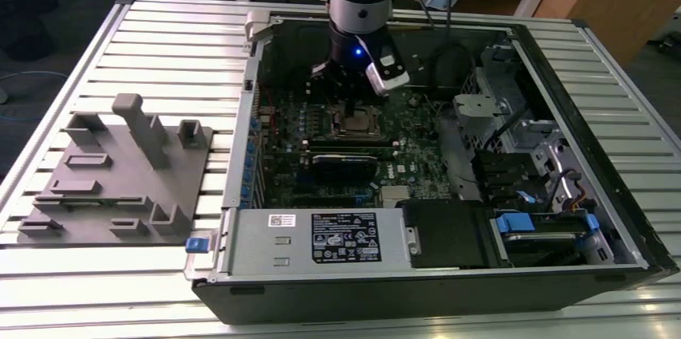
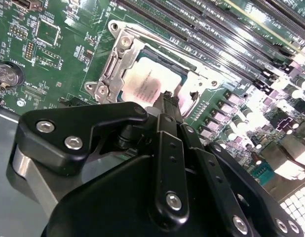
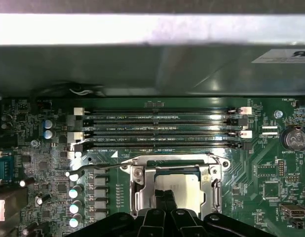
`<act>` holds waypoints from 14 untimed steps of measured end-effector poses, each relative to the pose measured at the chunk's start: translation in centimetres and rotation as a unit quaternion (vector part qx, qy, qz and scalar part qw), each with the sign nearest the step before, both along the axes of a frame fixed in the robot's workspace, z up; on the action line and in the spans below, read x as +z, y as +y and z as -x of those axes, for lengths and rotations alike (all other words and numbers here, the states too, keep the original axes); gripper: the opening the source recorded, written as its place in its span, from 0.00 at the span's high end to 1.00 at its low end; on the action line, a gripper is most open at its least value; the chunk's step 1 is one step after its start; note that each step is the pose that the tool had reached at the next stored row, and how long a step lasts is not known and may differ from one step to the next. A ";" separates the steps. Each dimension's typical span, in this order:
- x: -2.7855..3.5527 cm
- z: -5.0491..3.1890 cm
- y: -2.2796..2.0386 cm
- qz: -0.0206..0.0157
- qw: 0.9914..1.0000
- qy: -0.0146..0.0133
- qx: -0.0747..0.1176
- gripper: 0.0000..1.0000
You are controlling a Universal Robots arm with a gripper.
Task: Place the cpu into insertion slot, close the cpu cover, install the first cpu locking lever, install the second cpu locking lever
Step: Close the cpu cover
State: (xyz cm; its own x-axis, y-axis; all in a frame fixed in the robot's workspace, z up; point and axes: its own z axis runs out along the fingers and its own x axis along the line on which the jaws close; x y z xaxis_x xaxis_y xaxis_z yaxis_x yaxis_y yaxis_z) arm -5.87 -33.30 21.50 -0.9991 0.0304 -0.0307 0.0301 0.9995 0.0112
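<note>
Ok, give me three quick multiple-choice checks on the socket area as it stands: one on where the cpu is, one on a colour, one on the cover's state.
1. Where is the cpu?
A) on the grey fixture tray
B) in the insertion slot
C) on top of the power supply

2. What colour is the motherboard?
A) red
B) white
C) green

3. How does the cpu cover stand?
A) lying flat over the cpu
B) raised upright
C) taken off and lying outside the case

Answers:
1 B: in both wrist views the chip's metal top sits inside the socket's rim.
2 C: the board around the socket is green.
3 A: the silvery frame lies flat, with the cpu showing through its window.
</note>
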 end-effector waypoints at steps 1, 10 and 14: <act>-0.02 0.00 0.00 0.000 1.000 0.000 0.000 0.90; -0.08 0.07 -0.07 -0.009 1.000 0.000 0.000 0.90; -0.17 0.35 -0.08 -0.009 1.000 0.000 0.000 0.90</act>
State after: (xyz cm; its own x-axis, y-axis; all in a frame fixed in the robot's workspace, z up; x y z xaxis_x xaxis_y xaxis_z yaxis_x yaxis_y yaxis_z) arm -6.22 -33.38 21.33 -0.9991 0.0310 -0.0303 0.0301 0.9991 0.0288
